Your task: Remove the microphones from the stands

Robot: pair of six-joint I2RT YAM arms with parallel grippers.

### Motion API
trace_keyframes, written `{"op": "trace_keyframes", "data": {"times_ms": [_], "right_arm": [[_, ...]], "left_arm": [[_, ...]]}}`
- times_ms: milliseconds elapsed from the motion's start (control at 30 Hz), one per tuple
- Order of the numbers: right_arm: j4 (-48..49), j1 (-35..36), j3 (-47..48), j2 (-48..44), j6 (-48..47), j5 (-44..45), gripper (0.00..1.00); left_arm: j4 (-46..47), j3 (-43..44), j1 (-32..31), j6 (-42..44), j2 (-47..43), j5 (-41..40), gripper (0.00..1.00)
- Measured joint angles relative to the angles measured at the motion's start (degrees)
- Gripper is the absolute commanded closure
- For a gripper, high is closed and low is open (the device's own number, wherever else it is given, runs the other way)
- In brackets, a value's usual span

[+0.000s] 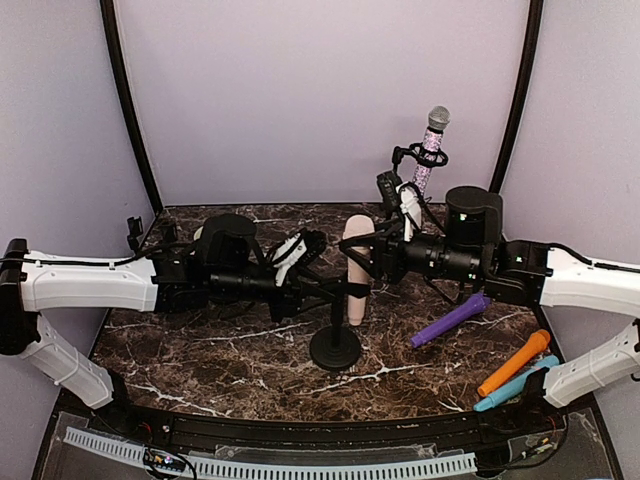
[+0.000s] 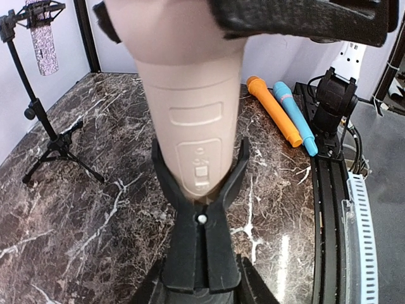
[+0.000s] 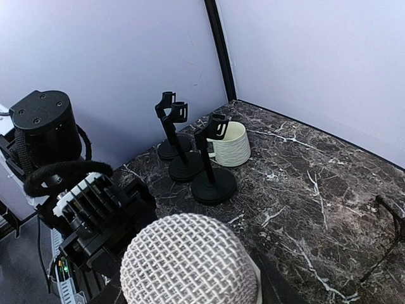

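Microphone: the beige microphone (image 1: 357, 272) is sitting upright in the clip (image 2: 201, 244) of the stand (image 1: 335, 348). Its lower end is wedged between the clip's two prongs, and it is not yet lifted out.
Stand: it is standing on its round base near the middle of the marble table (image 1: 200, 345).
Left gripper (image 1: 325, 290): it is reaching in from the left at clip height. In the left wrist view its fingers are pressing against both sides of the clip's stem, with the jaws drawn in narrowly on the stand.
Right gripper (image 1: 368, 250): it is clamping the microphone's upper part from the right. One black pad (image 2: 304, 19) is lying across the upper body, and the jaws are parted only as wide as the microphone. The mesh head (image 3: 190, 259) is filling the bottom of the right wrist view.
Right side of table: a purple microphone (image 1: 450, 320), an orange microphone (image 1: 515, 364) and a blue microphone (image 1: 515, 385) are lying flat, the orange and blue side by side.
Rear: a glitter microphone (image 1: 433, 140) is resting in a tripod stand (image 2: 57, 145).
Far corner, right wrist view: three spare stands (image 3: 212, 183) are standing close together, with a white ribbed cup (image 3: 233, 144) just beside them.
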Motion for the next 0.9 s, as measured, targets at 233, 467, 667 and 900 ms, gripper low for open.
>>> {"op": "trace_keyframes", "data": {"times_ms": [233,467,667,900], "right_arm": [[-0.28,-0.02,0.02,-0.68,0.96,1.29,0.69],[-4.59,-0.42,0.42,-3.56,2.19,6.62,0.73],[-11.54,-3.93,2.19,-5.49,4.33,10.84,0.74],[-19.08,-12.83,2.27,-6.49,9.42,12.85,0.75]], "left_arm": [[-0.04,0.0,0.0,0.37,0.0,0.13,0.88],[-1.11,-0.02,-0.37,-0.46,-0.7,-4.17,0.94],[-3.87,-0.04,0.5,-2.08,-2.58,-9.68,0.95],[-8.83,-3.15,6.36,-6.58,-8.79,-14.03,0.97]]}}
